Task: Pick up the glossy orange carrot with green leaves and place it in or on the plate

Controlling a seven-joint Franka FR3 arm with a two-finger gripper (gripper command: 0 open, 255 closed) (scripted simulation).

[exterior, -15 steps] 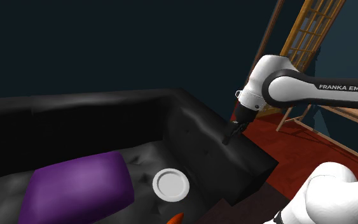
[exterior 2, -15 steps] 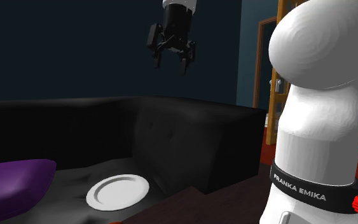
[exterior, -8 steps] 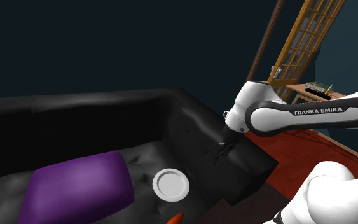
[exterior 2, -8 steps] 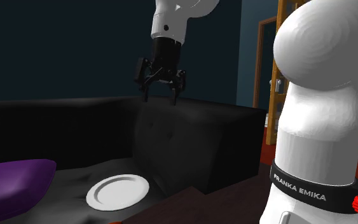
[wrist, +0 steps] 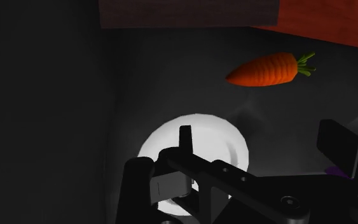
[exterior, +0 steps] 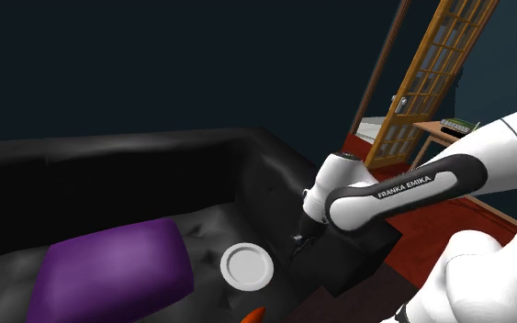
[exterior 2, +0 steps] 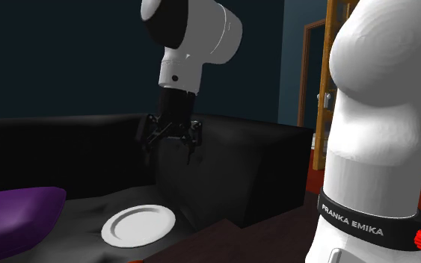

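An orange carrot (wrist: pixel 266 69) with green leaves lies on the black sofa seat, a short way from the white plate (wrist: pixel 225 130). In the shoulder view, just its orange tip (exterior: pixel 252 317) shows at the bottom edge, below the plate (exterior: pixel 246 266). My black gripper (exterior 2: pixel 169 152) hangs open and empty over the seat, above the plate (exterior 2: pixel 138 223) and slightly behind it. In the wrist view the gripper (wrist: pixel 262 139) has its fingers apart; one finger (wrist: pixel 185 135) overlaps the plate. The gripper (exterior: pixel 299 242) is dark against the sofa arm.
A black sofa (exterior: pixel 155 174) with a high back and an arm (exterior: pixel 357 229) encloses the seat. A purple cushion (exterior: pixel 114 271) lies at the shoulder view's left of the plate. A wooden lattice door (exterior: pixel 431 73) and red floor (exterior: pixel 440 206) lie beyond.
The arm has swung down and toward the shoulder view's left, bringing the gripper from high above the sofa arm to just over the plate. The fingers stayed open.
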